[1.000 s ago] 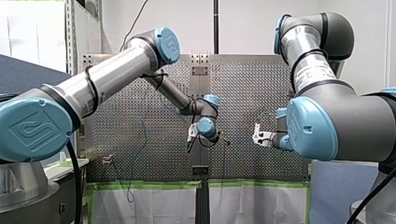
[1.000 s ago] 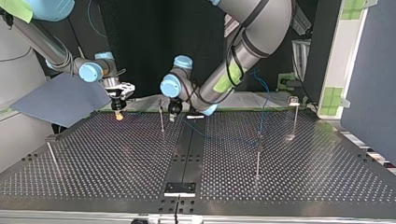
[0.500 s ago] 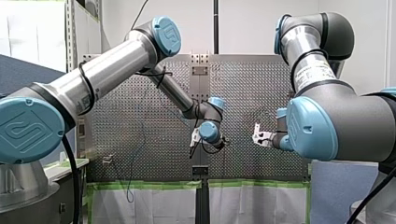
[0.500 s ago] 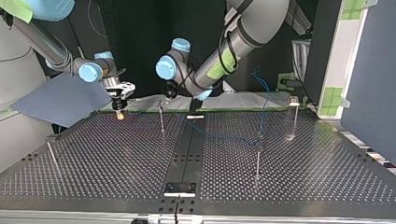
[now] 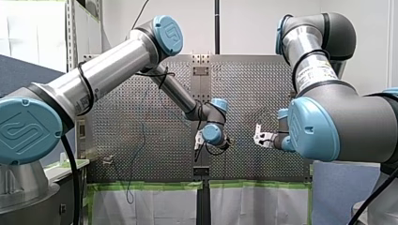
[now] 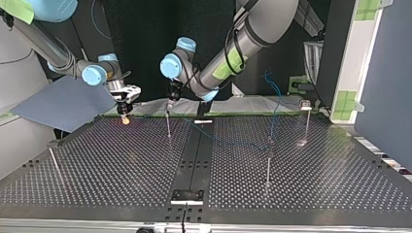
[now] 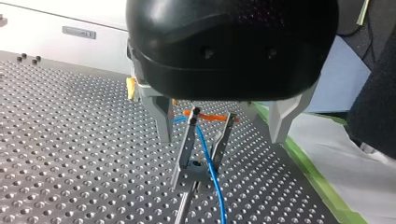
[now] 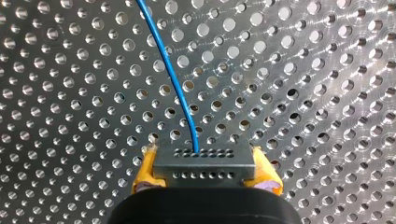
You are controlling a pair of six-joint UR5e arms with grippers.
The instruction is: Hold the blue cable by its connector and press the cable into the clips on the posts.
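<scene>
You see the left arm [image 5: 94,79] reach from the frame's left edge to its centre, its left gripper [image 5: 198,143] set against the perforated table [image 5: 253,89]. The right gripper [image 5: 259,138] hangs right of centre, apart from it. A thin blue cable [image 5: 141,138] trails down at lower left.

My left gripper [image 6: 171,98] now sits further toward the top view's left and higher than a second ago, just above the clip [image 6: 166,106] on the far post [image 6: 168,127].
</scene>
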